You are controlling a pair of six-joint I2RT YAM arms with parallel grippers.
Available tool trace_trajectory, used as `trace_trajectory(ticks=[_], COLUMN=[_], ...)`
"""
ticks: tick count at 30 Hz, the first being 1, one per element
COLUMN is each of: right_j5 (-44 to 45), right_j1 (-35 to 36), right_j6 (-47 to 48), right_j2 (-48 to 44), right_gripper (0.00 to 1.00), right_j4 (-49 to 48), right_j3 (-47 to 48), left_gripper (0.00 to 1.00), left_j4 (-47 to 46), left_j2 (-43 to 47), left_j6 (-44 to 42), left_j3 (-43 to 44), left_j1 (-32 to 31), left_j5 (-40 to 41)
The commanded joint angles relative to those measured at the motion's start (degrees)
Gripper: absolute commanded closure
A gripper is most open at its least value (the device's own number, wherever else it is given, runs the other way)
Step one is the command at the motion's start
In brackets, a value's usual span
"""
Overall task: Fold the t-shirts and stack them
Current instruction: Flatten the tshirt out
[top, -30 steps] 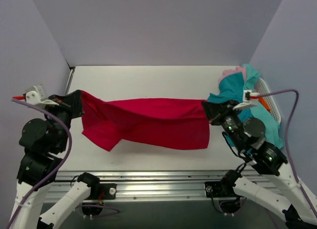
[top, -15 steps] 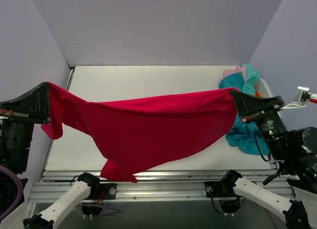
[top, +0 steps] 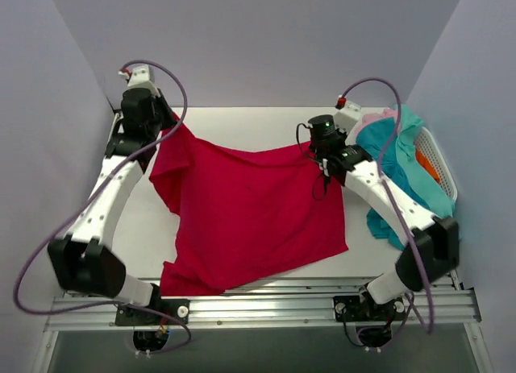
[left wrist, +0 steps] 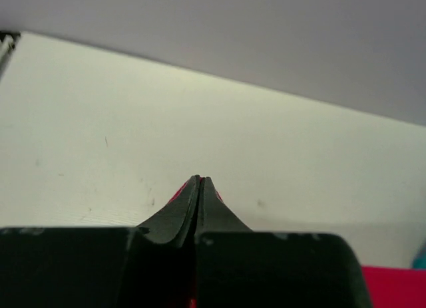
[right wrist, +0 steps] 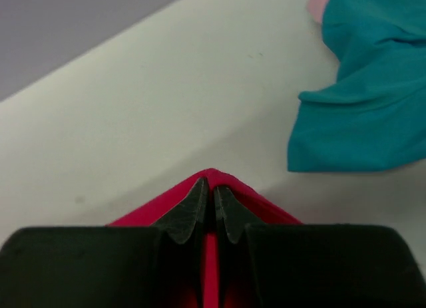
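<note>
Though creased, broad soft crimson t-shirt.

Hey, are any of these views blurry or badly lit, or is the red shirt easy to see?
Top external: sharp, evenly lit, the red t-shirt clear. Left wrist: the left end effector is a dark, soft-focus mass, with only slivers of red showing. Right wrist: the right end effector is equally dark, yet the teal t-shirt beyond is well lit.
</note>
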State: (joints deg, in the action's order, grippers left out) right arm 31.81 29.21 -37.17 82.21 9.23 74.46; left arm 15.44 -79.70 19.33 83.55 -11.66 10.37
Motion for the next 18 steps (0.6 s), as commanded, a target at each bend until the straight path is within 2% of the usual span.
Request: trace_trajectory(ticks=[1,2,3,4,5,7,8,9,10,11,12,14,15,17,18], right_j5=[-1.05,-0.96,-0.96,-0.88,-0.70,1.23,1.93,2.81,5.17,5.71,5.89,5.98,5.98,5.98,5.81], right_j1=[-5.64,-7.31,-8.28,-9.08,-9.95,-11.98,-12.59,-13.56,-13.92,-14.18,-14.62,-15.23,-15.41,-16.03,-15.94], right_j6=[-2.20,-2.29,-2.38,-2.82,-3.08,-3.52,-3.70,-3.53,-3.61,-3.18,-1.69,-0.45,-0.54,-0.97,-1.06], right_j2=[7.49,13.52,16.54,19.45,24.87,30.17,34.98,37.38,39.41,42.47,43.37,44.08,43.74,41.02,39.53], right_gripper=[1.00,1.00,1.00,1.00,1.00,0.99,0.72,0.51,0.19,0.00,0.00,0.00,0.00,0.00,0.00], right_j4=[-6.07,-6.59,-6.16,-5.55,-5.02,-4.05,-2.13,-0.81,0.94,2.96,2.98,3.07,3.24,2.72,2.11], right_j3=[1.46,2.87,4.72,6.91,11.46,16.75,22.78,25.97,29.22,32.39,36.07,38.30,39.09,38.31,37.35], left_gripper=[0.98,0.98,0.98,0.98,0.98,0.98,0.95,0.65,0.44,0.25,0.06,0.06,0.06,0.06,0.06], left_j4=[-8.31,-10.32,-11.13,-10.87,-8.70,-5.70,1.19,4.91,7.91,11.33,13.10,16.27,15.94,11.92,9.54], left_j2=[-12.63,-16.41,-24.54,-29.24,-38.07,-46.29,-54.08,-57.37,-60.37,-64.57,-65.83,-65.24,-63.49,-58.05,-50.71], left_j6=[0.71,0.27,-1.12,-1.40,-1.58,-0.44,1.22,2.19,2.72,2.47,2.20,1.42,1.24,1.06,1.32], left_j3=[2.82,4.68,7.04,14.46,19.06,29.16,42.01,48.75,54.73,64.54,68.72,73.67,72.21,65.55,55.07], left_j1=[4.97,5.50,5.68,6.47,6.82,7.70,7.88,7.88,7.71,7.53,7.27,6.65,6.65,6.65,6.65], left_j5=[-7.63,-8.34,-8.44,-10.00,-10.37,-13.08,-13.44,-12.23,-12.22,-12.48,-11.44,-7.32,-6.51,-2.93,-1.68])
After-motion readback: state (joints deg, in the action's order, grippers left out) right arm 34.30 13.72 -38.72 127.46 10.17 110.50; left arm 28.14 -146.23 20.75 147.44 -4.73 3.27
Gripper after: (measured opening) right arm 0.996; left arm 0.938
